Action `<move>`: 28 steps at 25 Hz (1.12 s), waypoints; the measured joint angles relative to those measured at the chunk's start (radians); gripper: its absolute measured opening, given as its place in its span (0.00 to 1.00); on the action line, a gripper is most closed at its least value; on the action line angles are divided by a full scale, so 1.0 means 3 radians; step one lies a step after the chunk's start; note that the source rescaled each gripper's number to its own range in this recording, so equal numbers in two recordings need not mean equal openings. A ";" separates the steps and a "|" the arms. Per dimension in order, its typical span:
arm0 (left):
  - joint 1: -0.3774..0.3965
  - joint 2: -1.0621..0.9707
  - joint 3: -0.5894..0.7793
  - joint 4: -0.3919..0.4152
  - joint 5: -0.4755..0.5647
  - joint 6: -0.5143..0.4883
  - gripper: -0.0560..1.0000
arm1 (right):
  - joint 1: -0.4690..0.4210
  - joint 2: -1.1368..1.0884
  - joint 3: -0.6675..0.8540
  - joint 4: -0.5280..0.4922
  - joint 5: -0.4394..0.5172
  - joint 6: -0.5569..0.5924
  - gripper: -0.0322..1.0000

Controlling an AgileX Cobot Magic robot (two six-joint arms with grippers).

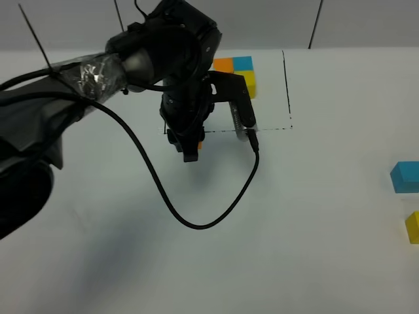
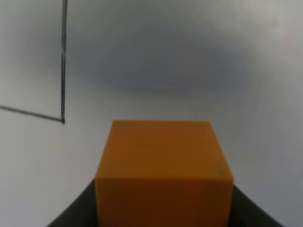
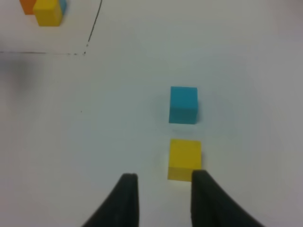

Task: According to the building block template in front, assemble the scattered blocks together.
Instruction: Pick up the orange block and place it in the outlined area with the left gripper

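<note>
The left arm (image 1: 98, 72) spans the white counter (image 1: 314, 261) and hides part of the building block template (image 1: 239, 70) and its frame. The left tool (image 1: 191, 152) pinches the orange cube (image 2: 163, 170) just outside the frame's near line. It is best set down square, leaving room for neighbours. The right tool (image 3: 164, 176) is spread beside the yellow cube (image 3: 184, 158), with the blue cube (image 3: 183, 104) just beyond. The orange cube is clear of the counter.

Plain white table (image 1: 294, 248), grey wall (image 1: 262, 19)
</note>
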 joint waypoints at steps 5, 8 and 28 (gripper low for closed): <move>-0.0003 0.0338 -0.0461 -0.0188 0.0000 0.0403 0.29 | 0.0000 0.0000 0.0000 0.0000 0.0000 0.0000 0.03; -0.0014 0.0501 -0.0681 -0.0248 0.0000 0.0528 0.29 | 0.0000 0.0000 0.0000 0.0000 0.0000 0.0000 0.03; -0.0090 0.0983 -0.1032 -0.0322 0.0000 0.0547 0.29 | 0.0000 0.0000 0.0000 0.0000 0.0000 0.0000 0.03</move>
